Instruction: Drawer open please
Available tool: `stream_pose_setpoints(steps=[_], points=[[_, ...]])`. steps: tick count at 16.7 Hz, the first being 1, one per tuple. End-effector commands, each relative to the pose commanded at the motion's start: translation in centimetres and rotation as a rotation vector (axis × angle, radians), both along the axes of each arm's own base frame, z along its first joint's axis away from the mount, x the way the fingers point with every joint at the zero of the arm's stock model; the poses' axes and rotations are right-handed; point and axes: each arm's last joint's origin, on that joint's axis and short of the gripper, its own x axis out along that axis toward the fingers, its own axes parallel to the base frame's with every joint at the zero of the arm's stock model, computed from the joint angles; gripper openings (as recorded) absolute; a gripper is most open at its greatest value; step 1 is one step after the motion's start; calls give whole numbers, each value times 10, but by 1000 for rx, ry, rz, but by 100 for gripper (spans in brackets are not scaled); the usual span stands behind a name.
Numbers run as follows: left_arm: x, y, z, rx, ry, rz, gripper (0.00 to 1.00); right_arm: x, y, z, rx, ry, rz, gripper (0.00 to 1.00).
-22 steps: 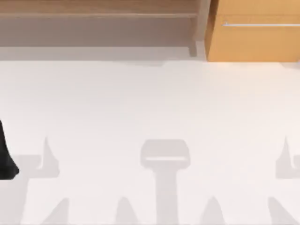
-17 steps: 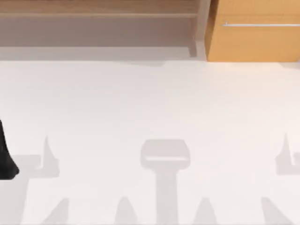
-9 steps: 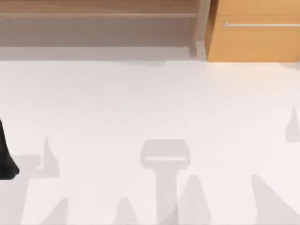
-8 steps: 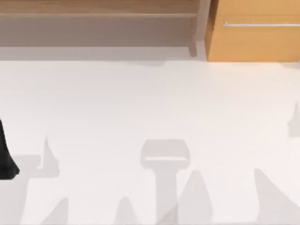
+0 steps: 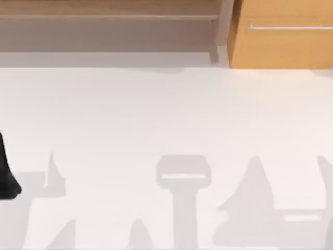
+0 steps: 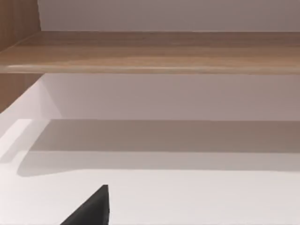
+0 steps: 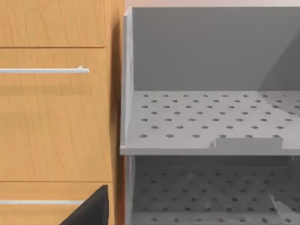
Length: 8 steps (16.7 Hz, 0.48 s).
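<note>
One drawer, with a flat orange-tan wooden front and a thin horizontal silver bar handle, stood at the far right of the white tabletop, just beside a duller brown wooden shelf unit. In the right wrist view its front lay flush with the neighbouring fronts, next to a grey perforated rack. The left gripper faced the shelf unit and the right gripper faced the drawer. Whether either was open or closed could not be told.

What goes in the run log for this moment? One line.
drawer: shut | handle: untouched | left arm: parked, table's left edge | stage: approach
</note>
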Motion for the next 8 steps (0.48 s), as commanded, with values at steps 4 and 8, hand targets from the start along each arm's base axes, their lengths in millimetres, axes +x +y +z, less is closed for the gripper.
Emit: stream_pose_setpoints(steps=[4,8], points=[[0,0,0,0,0,0,100,1,-3,0,-1,-2,1,100],[0,0,0,0,0,0,100,8,1,3,-43,-18,10,100]])
